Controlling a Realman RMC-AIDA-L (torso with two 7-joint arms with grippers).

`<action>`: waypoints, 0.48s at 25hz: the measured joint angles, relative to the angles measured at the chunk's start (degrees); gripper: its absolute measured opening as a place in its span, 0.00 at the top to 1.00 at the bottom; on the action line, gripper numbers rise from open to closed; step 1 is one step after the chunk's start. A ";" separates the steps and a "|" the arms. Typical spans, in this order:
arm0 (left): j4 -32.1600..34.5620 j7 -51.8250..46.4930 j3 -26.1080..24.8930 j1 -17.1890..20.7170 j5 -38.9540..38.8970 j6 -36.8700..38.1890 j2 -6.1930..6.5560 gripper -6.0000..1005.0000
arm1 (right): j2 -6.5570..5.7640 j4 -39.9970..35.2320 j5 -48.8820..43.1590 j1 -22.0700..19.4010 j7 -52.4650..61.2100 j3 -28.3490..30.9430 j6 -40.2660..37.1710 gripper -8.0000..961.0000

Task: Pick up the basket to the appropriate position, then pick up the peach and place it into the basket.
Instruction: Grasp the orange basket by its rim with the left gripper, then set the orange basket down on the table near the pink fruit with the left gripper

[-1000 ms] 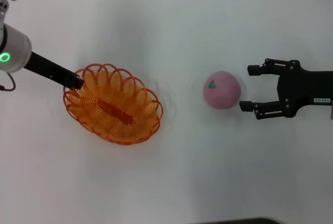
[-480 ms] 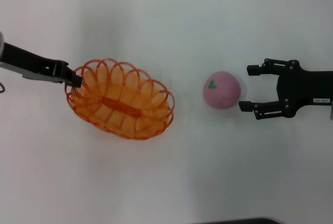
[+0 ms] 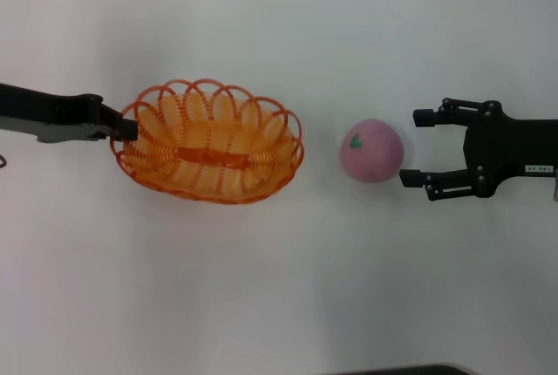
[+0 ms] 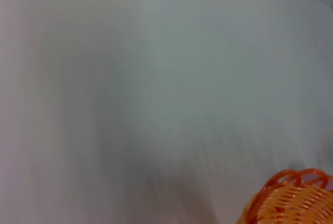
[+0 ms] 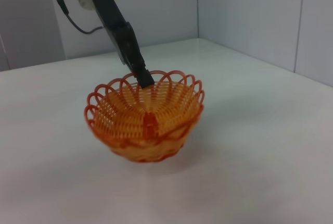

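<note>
— Where is our oval orange plastic basket of looped strands (image 3: 212,142)?
— Just above the white table (image 3: 279,288). Our left gripper (image 3: 125,128) pinches its rim tight. Our left wrist view shows only an edge of it.
— And the round pale-pink peach (image 3: 372,150)?
— Beside the basket, not touching. Our right gripper (image 3: 416,147) waits next to it, fingers spread wide.

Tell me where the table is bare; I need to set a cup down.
Bare: the near table in front of the basket and peach, and the far side beyond them. Crowded: the middle row, left tool on the basket rim, right tool open beside the peach.
</note>
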 joint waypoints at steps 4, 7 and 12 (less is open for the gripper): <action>4.65 -0.08 0.07 3.59 -2.30 -1.99 -2.86 0.94 | 0.08 0.00 0.00 0.00 0.00 0.00 -0.18 0.04; 5.51 -0.12 0.65 5.45 -3.57 -2.95 -3.75 0.94 | 0.25 -0.49 0.01 -0.02 0.01 0.00 -0.49 0.04; 4.29 -0.12 0.68 7.87 -5.16 -5.04 -3.84 0.94 | 1.12 -2.90 0.00 -0.41 1.09 -0.05 -0.81 0.04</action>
